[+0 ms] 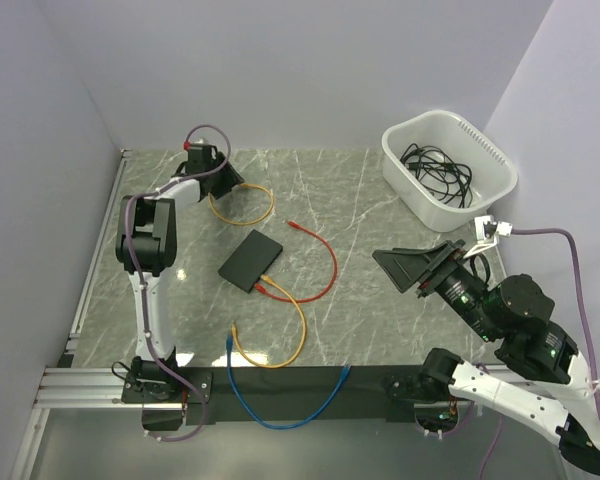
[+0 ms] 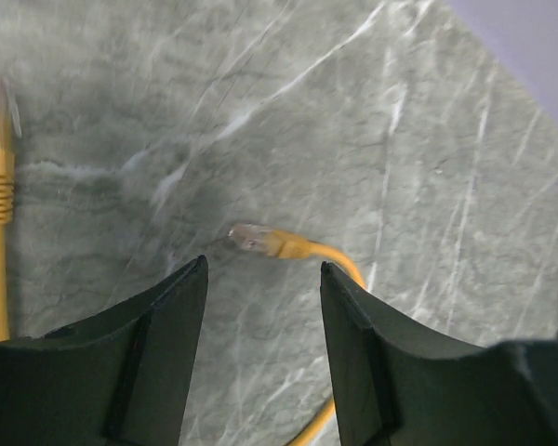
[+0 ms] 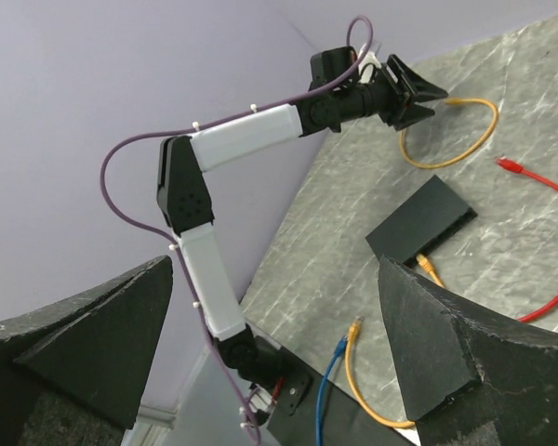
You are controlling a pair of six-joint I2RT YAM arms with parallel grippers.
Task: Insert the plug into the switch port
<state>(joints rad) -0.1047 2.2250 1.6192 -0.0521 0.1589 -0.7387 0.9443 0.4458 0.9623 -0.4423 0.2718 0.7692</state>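
Starting nearest you, the right gripper (image 1: 398,270) hangs raised on its folded arm at near right, jaws wide apart and empty. The switch (image 1: 250,260) lies flat mid-table. Far left, your outstretched left gripper (image 2: 262,269) sits low, jaws partly apart, holding nothing. A yellow plug (image 2: 258,239) lies just beyond its fingertips.

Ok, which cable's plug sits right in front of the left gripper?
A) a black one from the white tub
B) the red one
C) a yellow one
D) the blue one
C: in the left wrist view, the clear-tipped plug of a yellow cable lies just ahead of the left gripper, whose jaws stand open with nothing between them.
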